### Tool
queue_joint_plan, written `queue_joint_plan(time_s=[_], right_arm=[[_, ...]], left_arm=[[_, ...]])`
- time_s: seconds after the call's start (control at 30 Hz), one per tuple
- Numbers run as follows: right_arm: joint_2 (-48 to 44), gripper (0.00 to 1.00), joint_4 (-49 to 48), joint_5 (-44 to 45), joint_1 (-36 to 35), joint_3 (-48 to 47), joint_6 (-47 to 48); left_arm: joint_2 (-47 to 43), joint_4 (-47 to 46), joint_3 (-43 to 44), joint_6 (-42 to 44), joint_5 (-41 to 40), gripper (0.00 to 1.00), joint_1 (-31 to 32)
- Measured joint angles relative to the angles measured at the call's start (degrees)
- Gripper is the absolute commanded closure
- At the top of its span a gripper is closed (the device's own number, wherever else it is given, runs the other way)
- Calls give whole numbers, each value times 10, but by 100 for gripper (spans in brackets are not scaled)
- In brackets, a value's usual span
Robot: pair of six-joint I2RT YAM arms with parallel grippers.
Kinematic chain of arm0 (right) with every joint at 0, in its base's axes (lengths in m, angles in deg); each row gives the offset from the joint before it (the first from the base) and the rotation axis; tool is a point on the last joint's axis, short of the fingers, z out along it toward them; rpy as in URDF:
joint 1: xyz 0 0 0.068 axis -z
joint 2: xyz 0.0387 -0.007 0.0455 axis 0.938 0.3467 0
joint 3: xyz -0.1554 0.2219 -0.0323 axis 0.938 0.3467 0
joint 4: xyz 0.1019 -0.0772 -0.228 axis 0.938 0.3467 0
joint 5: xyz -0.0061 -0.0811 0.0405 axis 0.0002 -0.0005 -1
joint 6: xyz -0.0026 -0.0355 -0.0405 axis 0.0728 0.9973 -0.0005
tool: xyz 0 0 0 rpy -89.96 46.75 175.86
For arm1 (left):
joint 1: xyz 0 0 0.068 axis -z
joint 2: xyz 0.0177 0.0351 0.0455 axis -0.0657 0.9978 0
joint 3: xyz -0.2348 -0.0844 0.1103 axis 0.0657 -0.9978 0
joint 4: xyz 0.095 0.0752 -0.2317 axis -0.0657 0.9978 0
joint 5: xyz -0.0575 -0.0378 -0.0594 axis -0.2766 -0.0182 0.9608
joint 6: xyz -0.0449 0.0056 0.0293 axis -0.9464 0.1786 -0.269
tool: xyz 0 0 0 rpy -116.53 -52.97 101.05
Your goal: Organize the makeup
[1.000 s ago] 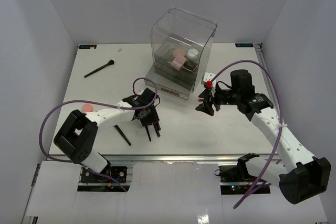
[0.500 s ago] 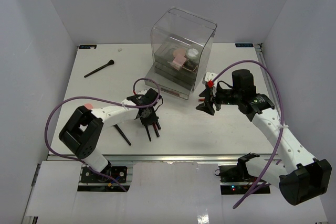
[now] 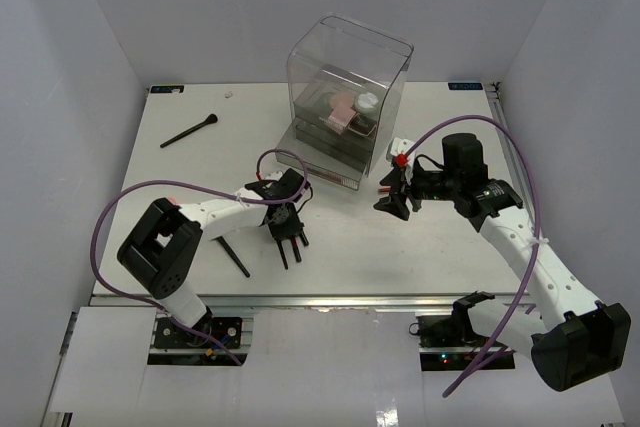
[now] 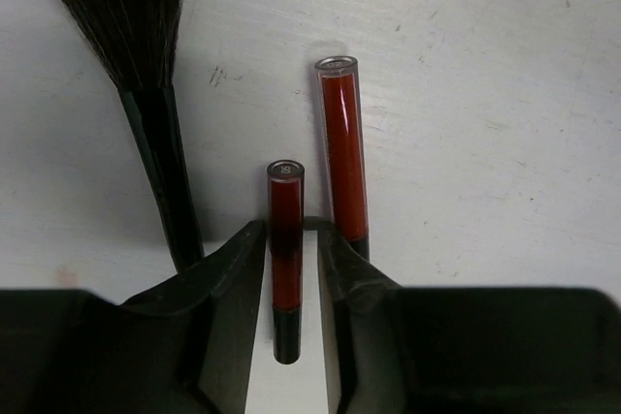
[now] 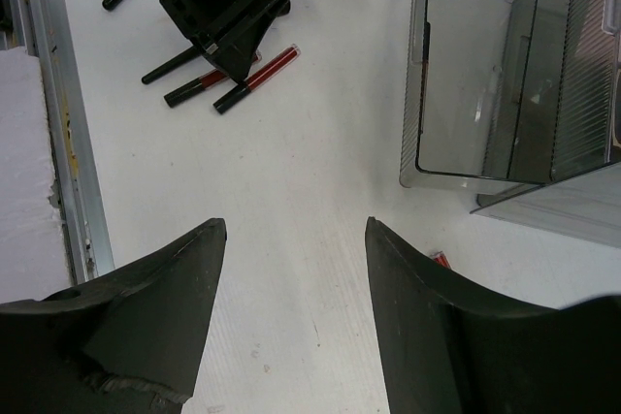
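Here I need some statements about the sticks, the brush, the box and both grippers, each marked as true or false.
1. The left gripper has its fingers on either side of the short stick. True.
2. The right gripper holds a brush. False: it is open and empty.
3. A brush lies alone, left of the box. True.
4. The box is empty. False: a pink item and other things lie inside.
5. The short stick lies across the long stick. False: they lie side by side, not crossed.
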Motion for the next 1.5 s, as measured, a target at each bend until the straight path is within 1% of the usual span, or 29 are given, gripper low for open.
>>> queue_joint_plan(time_s=[0.07, 0.17, 0.43, 0.57, 0.87, 0.97, 1.03, 1.1, 1.23, 1.3, 1.4, 1.5], right_arm=[[0, 34, 0, 0, 2, 0, 0], [0, 34, 0, 0, 3, 0, 0], [0, 34, 0, -2, 7, 1, 0], [0, 34, 0, -7, 12, 2, 0], [2, 34, -5, -44, 48, 16, 11], [6, 34, -7, -53, 57, 18, 17], [9, 34, -7, -56, 64, 19, 20], [10, 34, -7, -58, 74, 20, 22], [10, 33, -8, -61, 91, 22, 27], [10, 33, -8, -62, 95, 22, 27], [8, 33, -10, -65, 97, 25, 27], [5, 33, -11, -68, 97, 30, 27]], left_arm=[[5, -1, 5, 4, 1, 58, 1], [8, -2, 8, 8, 2, 63, 2], [9, -2, 9, 16, 2, 91, 5], [6, 2, 8, 19, -5, 96, 10], [-27, 11, 10, 19, -72, 100, 54], [-67, 8, 18, 36, -96, 100, 61], [-87, 4, 45, 56, -112, 100, 61], [-92, -8, 94, 80, -125, 100, 57], [-68, -49, 213, 109, -129, 100, 33], [-46, -71, 253, 109, -125, 100, 12], [-7, -92, 283, 84, -109, 99, -25], [33, -99, 285, 42, -86, 98, -59]])
